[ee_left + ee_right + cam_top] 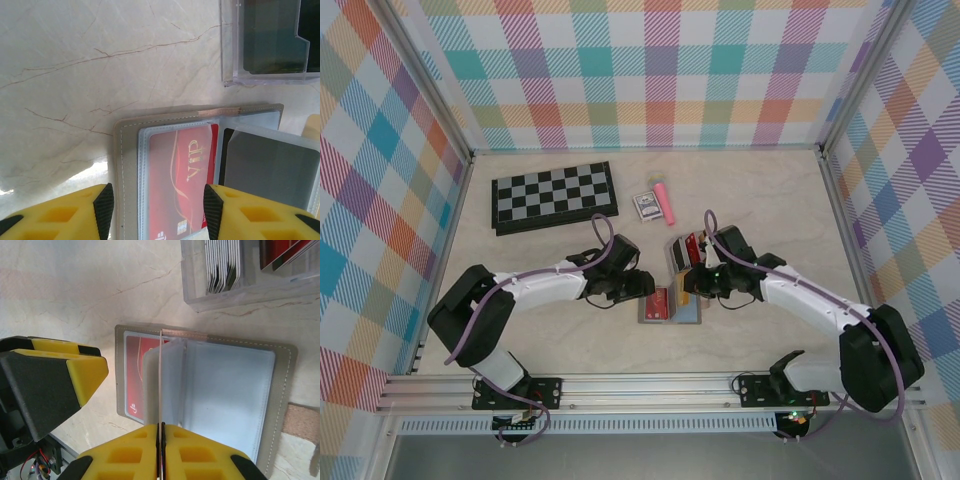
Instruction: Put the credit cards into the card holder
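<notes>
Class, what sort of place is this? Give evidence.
Probably a robot test cell: checked screens on a metal frame enclose a tabletop, with a left arm and right arm bolted at its edge.

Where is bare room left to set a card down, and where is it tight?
Bare: the wide stretch from the pink marker and clear rack to the right wall, and the strip behind the chessboard. Crowded: the centre, where left pincer and right pincer meet over the open card holder.

Robot test cell: chequered panel walls [660, 70] beyond left claw [642, 288] and right claw [686, 283], aluminium frame rail [650, 385] behind them, marble-print tabletop [770, 190] beneath.
</notes>
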`<state>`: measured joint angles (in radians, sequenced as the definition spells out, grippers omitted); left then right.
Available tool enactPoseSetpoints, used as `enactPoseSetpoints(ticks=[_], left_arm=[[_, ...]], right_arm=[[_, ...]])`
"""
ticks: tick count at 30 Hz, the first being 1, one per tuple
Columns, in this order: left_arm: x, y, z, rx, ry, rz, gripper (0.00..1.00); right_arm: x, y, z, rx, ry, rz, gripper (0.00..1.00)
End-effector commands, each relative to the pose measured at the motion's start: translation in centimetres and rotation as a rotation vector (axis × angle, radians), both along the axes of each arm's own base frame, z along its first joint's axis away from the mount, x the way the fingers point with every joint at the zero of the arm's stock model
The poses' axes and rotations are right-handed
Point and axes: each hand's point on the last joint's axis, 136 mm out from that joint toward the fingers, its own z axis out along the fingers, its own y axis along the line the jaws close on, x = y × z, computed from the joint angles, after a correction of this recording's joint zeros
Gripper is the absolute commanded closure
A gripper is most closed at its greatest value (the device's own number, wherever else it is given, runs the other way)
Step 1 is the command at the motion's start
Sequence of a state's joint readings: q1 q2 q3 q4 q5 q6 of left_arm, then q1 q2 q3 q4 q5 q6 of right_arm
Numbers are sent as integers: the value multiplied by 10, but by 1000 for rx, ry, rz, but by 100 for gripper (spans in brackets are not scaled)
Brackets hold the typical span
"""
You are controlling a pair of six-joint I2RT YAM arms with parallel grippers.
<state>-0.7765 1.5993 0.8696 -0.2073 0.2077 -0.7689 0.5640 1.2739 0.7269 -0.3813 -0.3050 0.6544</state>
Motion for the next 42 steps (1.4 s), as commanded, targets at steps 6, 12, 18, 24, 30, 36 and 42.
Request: enactPoseSetpoints(ticks=[6, 12, 18, 24, 30, 36, 42], left_arm=[[-2, -8, 10, -26, -26, -31, 46], [-1, -12, 12, -39, -30, -47, 46], [-4, -12, 8, -31, -19, -52, 46], [-2, -11, 9, -24, -24, -48, 46], [-3, -10, 10, -21, -25, -48, 46], [-3, -10, 10, -22, -26, -48, 46], [-3, -9, 11, -14, -28, -55, 48]], right_arm=[[5, 20, 19, 89, -20, 54, 88], [7, 10, 9, 12, -3, 24, 89], [6, 8, 8, 4, -7, 20, 89], [6, 16, 8, 40, 11, 41, 89], [7, 14, 2, 21, 23, 31, 89], [6, 11, 3, 7, 17, 28, 89], [7, -9, -5, -109, 22, -30, 89]])
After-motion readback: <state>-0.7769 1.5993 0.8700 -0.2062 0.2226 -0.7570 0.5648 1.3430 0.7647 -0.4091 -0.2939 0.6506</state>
